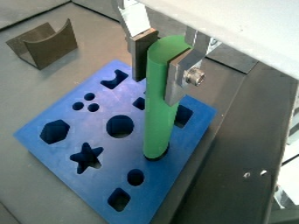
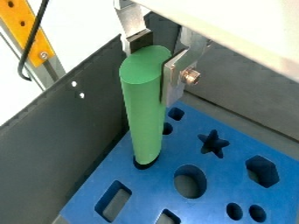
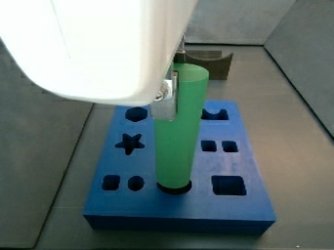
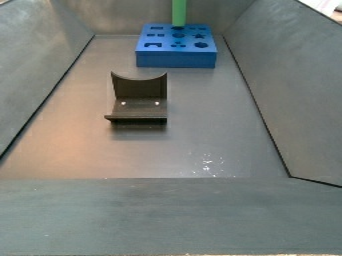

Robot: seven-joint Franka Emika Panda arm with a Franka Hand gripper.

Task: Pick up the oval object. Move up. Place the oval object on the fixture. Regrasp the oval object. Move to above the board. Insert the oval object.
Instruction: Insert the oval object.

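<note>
Your gripper (image 1: 163, 54) clamps the oval object (image 1: 160, 105) at its top. Its long axis stands upright, lower end just above a hole of the board (image 1: 70, 109).

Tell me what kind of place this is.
Probably a robot test cell for peg insertion: grey walls enclose a floor holding a blue board of shaped holes and the fixture. The hand grips the green oval object upright over one hole.
</note>
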